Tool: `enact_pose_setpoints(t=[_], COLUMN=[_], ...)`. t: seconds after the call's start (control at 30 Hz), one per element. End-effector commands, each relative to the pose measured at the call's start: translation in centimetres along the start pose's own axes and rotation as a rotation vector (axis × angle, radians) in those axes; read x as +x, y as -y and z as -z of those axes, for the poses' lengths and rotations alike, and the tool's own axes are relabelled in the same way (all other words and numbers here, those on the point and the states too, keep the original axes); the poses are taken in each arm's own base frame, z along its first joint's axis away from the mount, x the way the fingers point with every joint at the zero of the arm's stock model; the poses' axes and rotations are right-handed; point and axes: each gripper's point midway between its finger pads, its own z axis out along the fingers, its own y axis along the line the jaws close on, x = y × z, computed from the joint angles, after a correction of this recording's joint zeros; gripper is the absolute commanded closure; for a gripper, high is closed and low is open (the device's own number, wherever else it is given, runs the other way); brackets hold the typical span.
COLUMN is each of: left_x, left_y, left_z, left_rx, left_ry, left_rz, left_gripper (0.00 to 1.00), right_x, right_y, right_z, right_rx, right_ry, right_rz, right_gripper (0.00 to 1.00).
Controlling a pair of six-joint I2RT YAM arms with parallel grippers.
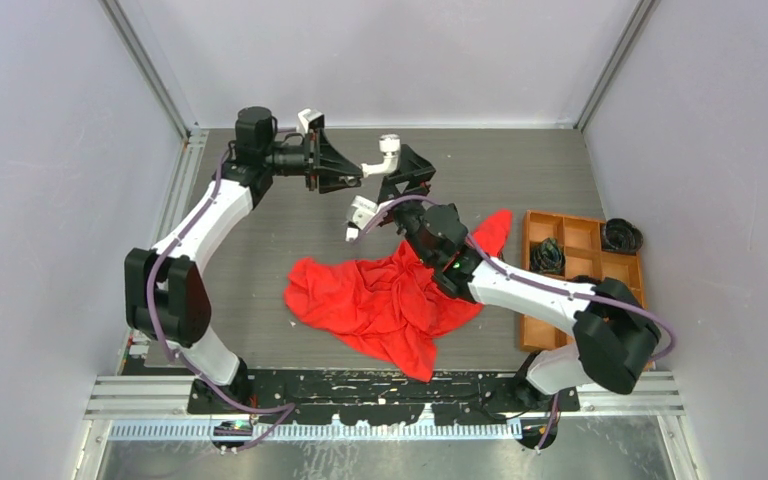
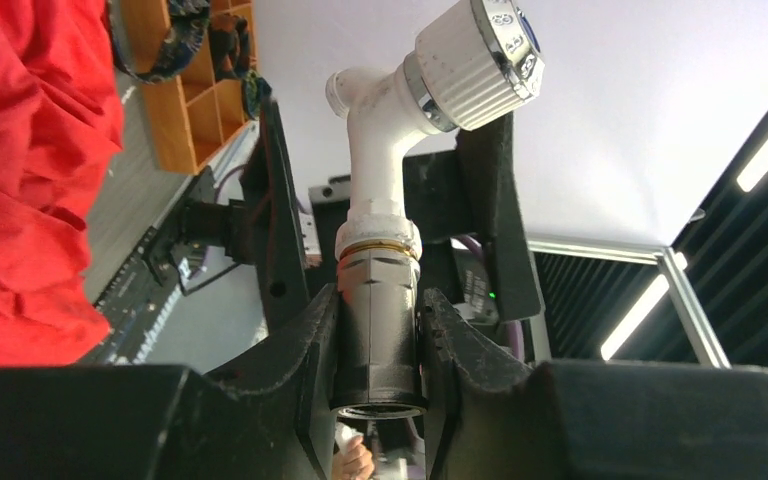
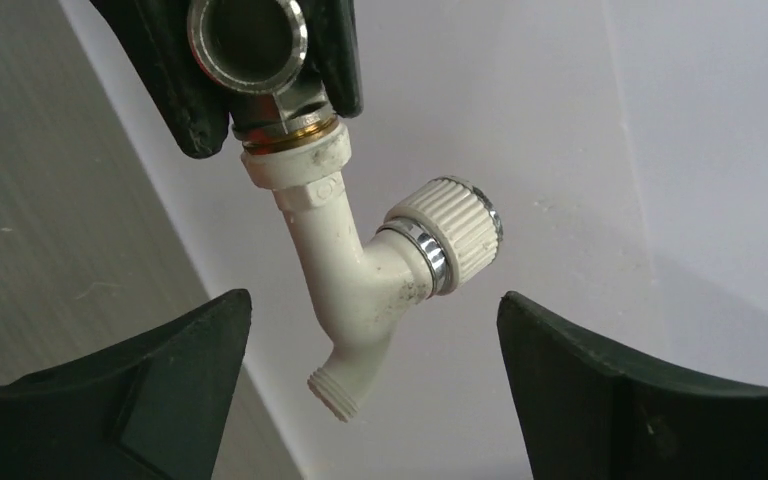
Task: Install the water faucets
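Note:
The white plastic faucet point(image 1: 387, 153) hangs in the air over the back of the table. Its brassy threaded end sits in a grey metal fitting point(image 2: 380, 330). My left gripper point(image 1: 360, 172) is shut on that fitting, as the left wrist view point(image 2: 380, 300) shows. The round blue-marked knob point(image 2: 475, 60) points away from it. My right gripper point(image 1: 405, 175) is open, its jaws on either side of the faucet without touching it. In the right wrist view point(image 3: 372, 300) the faucet's body point(image 3: 345, 270) and knob point(image 3: 450, 235) hang between the wide-apart fingers point(image 3: 160, 380), spout end down.
A crumpled red cloth point(image 1: 390, 295) lies mid-table under the right arm. An orange compartment tray point(image 1: 580, 270) with black coiled parts point(image 1: 547, 255) stands at the right. Another black coil point(image 1: 620, 236) lies at its far corner. White walls close in the back and sides.

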Motion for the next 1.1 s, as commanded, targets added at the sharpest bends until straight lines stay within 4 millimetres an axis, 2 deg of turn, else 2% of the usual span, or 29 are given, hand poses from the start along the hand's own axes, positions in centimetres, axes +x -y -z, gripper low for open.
enact_pose_setpoints(t=[0.0, 0.07, 0.2, 0.3, 0.43, 0.5, 0.57, 0.7, 0.77, 0.83, 0.87, 0.9, 0.93, 1.0, 1.07], left_x=[-1.8, -3.3, -7.0, -10.1, -13.4, -15.0, -16.4, -19.9, -21.7, -23.1, -23.6, -24.2, -24.3, -24.4, -24.4], left_y=[0.2, -1.6, -7.7, -12.4, -14.5, -16.5, -18.7, -21.1, -21.9, -23.7, -24.2, -24.5, -25.0, -25.2, -23.8], left_z=[0.7, 1.5, 4.0, 5.6, 5.6, 5.6, 5.7, 6.6, 7.4, 8.1, 8.6, 9.0, 9.5, 10.9, 12.2], left_rx=[-0.009, -0.080, -0.287, -0.363, -0.343, -0.378, -0.406, -0.442, -0.468, -0.483, -0.485, -0.500, -0.526, -0.583, -0.596], left_ry=[0.063, 0.126, 0.282, 0.407, 0.482, 0.491, 0.497, 0.565, 0.607, 0.621, 0.627, 0.637, 0.647, 0.681, 0.713], left_rz=[-0.153, -0.154, -0.120, -0.118, -0.181, -0.168, -0.122, -0.102, -0.092, -0.038, -0.010, 0.017, 0.031, 0.033, 0.000], left_gripper=[1.00, 1.00, 1.00, 1.00, 1.00, 1.00, 1.00, 0.98, 0.87, 0.68, 0.53, 0.12, 0.01, 0.00, 0.01], right_x=[0.6, 1.6, 3.6, 5.4, 7.6, 8.6, 9.9, 11.2, 11.3, 11.0, 10.9, 10.9, 10.9, 11.1, 11.5], right_y=[-2.1, -3.4, -6.5, -7.4, -8.1, -8.3, -8.0, -7.4, -7.4, -7.7, -7.7, -7.7, -7.7, -7.4, -6.8], right_z=[1.4, 2.4, 4.7, 6.0, 7.5, 8.1, 8.3, 8.7, 8.8, 9.0, 9.2, 9.5, 9.7, 10.1, 10.5], right_rx=[-0.177, -0.242, -0.382, -0.392, -0.367, -0.351, -0.281, -0.228, -0.234, -0.253, -0.256, -0.253, -0.253, -0.235, -0.203], right_ry=[-0.071, -0.135, -0.266, -0.385, -0.492, -0.537, -0.608, -0.731, -0.758, -0.763, -0.762, -0.764, -0.765, -0.774, -0.791], right_rz=[-0.159, -0.214, -0.391, -0.542, -0.687, -0.735, -0.798, -0.912, -0.955, -0.974, -0.982, -0.988, -0.990, -0.995, -1.000], right_gripper=[0.01, 0.00, 0.00, 0.00, 0.00, 0.00, 0.00, 0.00, 0.00, 0.00, 0.00, 0.00, 0.00, 0.00, 0.00])
